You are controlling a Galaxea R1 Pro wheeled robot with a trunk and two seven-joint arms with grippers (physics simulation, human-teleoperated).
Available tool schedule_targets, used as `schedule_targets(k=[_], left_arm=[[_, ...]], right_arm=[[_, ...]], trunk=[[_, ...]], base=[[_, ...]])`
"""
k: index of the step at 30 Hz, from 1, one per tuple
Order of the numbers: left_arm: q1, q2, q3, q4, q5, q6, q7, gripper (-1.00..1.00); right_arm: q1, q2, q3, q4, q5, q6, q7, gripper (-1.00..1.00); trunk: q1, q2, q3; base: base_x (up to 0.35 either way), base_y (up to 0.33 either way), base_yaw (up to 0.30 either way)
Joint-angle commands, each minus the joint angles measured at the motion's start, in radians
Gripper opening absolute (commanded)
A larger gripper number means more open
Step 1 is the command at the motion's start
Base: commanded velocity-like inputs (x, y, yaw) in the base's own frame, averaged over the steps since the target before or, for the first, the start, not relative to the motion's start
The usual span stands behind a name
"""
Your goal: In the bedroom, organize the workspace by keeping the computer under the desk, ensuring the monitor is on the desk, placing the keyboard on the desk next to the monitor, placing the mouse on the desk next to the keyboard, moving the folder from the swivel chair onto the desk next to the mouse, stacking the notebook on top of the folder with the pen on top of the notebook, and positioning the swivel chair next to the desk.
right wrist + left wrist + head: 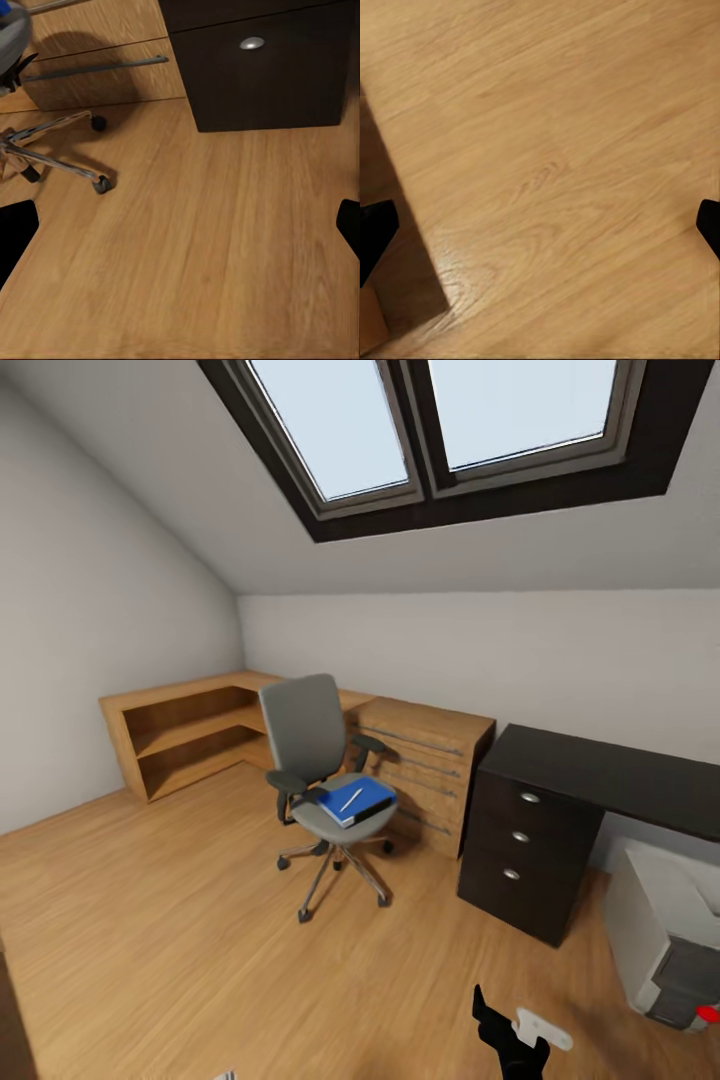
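The swivel chair (318, 780) stands on the wooden floor (150, 920), carrying the blue folder (357, 801) with the pen (351, 798) on top. The black desk (600, 770) stands apart, computer (665, 925) beside it. Both end effectors (540, 225) (180, 225) hang spread wide, released.

Wooden floor (150, 920) — swivel chair (318, 780), computer (665, 920)
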Motion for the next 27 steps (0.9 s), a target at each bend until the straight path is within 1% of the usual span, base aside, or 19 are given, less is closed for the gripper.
schedule_targets(k=[1, 6, 9, 18, 27], left_arm=[[-0.001, 0.0, -0.001, 0.0, 0.011, -0.006, 0.002, 1.0], [-0.001, 0.0, 0.0, 0.0, 0.012, -0.006, 0.002, 1.0], [-0.001, 0.0, 0.0, 0.0, 0.012, -0.006, 0.002, 1.0], [-0.001, -0.001, -0.001, 0.0, 0.01, -0.006, 0.002, 1.0], [-0.001, -0.002, -0.002, 0.0, 0.01, -0.006, 0.002, 1.0]], right_arm=[[-0.001, 0.0, -0.004, 0.002, -0.009, -0.004, 0.01, 1.0], [-0.001, -0.003, -0.004, 0.002, -0.009, -0.004, 0.011, 1.0], [-0.001, -0.003, -0.004, 0.002, -0.009, -0.003, 0.011, 1.0], [-0.001, 0.001, -0.003, 0.002, -0.008, -0.002, 0.012, 1.0], [-0.001, 0.002, -0.003, 0.002, -0.007, -0.002, 0.012, 1.0]], trunk=[[-0.005, 0.007, 0.002], [-0.024, 0.042, 0.018], [-0.035, 0.063, 0.025], [-0.07, 0.126, 0.043], [-0.104, 0.189, 0.059]], base=[[-0.338, 0.135, 0.0], [-0.337, 0.137, -0.011], [-0.337, 0.139, -0.104], [-0.337, 0.129, -0.16], [-0.338, 0.024, -0.176]])
